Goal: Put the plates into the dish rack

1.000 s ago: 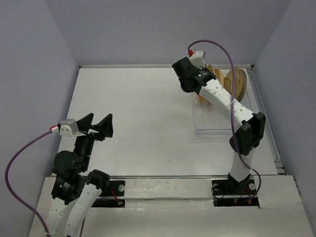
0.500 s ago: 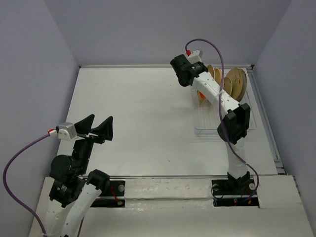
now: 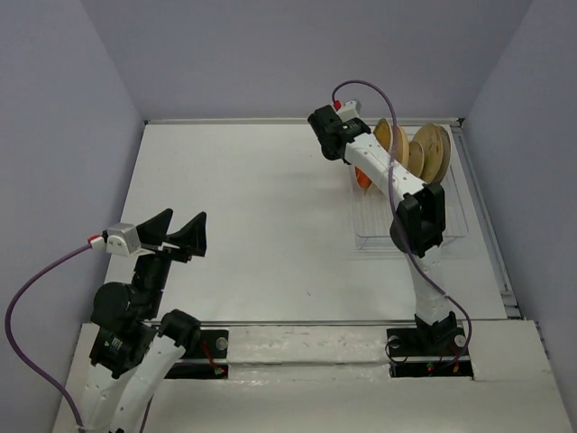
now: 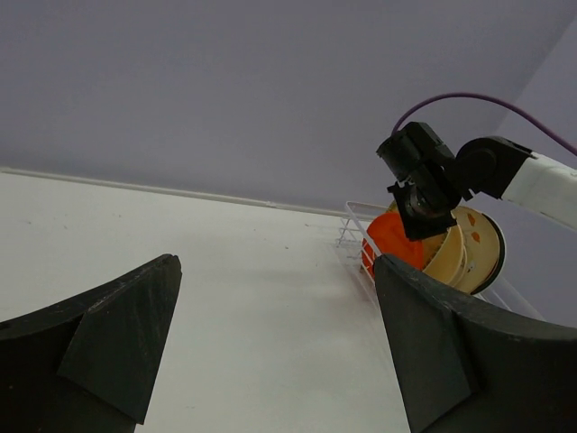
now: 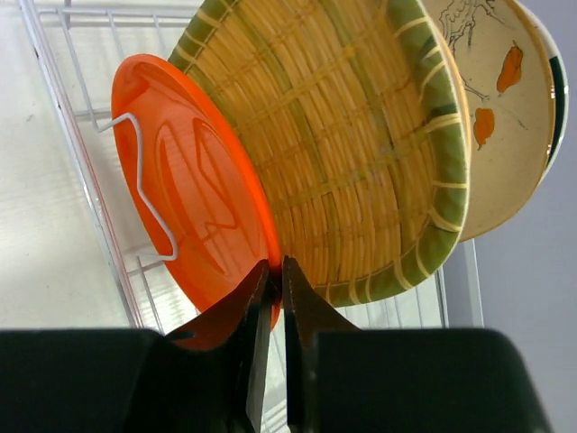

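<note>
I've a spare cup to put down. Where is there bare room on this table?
Bare: the wide table between the left gripper and the dish rack, back to the far wall. The rack's near end looks free, but the right arm crosses above it. Crowded: its far end, where plates stand packed and the right gripper pinches the orange-red plate.
</note>
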`<state>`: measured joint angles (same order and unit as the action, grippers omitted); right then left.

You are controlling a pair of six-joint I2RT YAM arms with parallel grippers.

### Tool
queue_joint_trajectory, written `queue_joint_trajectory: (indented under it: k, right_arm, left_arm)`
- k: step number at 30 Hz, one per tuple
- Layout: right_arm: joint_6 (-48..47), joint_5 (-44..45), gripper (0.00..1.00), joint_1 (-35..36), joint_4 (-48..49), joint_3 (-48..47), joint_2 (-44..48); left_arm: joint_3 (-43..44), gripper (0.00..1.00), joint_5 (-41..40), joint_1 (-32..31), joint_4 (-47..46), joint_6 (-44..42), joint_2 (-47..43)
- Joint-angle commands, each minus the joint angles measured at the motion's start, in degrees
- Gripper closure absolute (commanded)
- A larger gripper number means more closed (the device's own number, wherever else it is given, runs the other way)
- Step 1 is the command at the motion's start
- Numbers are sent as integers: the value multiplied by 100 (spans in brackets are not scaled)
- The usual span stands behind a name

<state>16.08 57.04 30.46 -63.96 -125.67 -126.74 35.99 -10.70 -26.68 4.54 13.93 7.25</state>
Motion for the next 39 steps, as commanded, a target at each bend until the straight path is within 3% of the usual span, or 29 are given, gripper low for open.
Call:
queue_joint_trajectory:
  k: [1,4,7,12,14,17,18,19,20,21,25,29,39]
  right_arm:
    - [62,-149,79,-5,595,217,430]
    - [62,-438,60,-5,911,569,930]
    - [-8,-684,46,-5,1298,972,1396]
    - [-61,-1665,37,-5,2062,1842,2906]
    - [-61,-2220,34,-5,2711,2684,3539]
    - [27,-3459,22,47,3836,4248,5128]
    - [18,-4132,18,48,4204,4696,6055]
    - [36,-4383,4,48,4930,5162,6552]
    - [79,-4646,0,48,5216,5975,7035]
    - [158,-5023,0,48,5436,6306,7927]
    - [308,-5387,0,48,5536,7125,9539]
    - [493,-5045,0,48,4957,7451,10412]
    - [660,-4737,0,48,4568,8137,10811]
  left_arm:
    - [-30,1,-90,-31,-207,-101,154]
    - [-39,1,-125,-31,-181,-101,251]
    - [-30,1,-160,-31,-172,-101,347]
    - [-13,1,-248,-22,-128,-136,514]
    - [-13,1,-257,-22,-111,-145,558]
    - [-13,1,-56,-22,-128,-172,638]
    - [-22,1,49,-13,-163,-189,629]
    - [-39,1,137,-13,-224,-181,594]
    - [-48,1,251,-13,-234,-180,594]
    - [-39,1,279,-13,-225,-163,603]
    - [92,1,393,-22,-111,-40,760]
    - [365,1,367,-22,-14,-22,936]
    - [488,1,780,-31,3,22,1173]
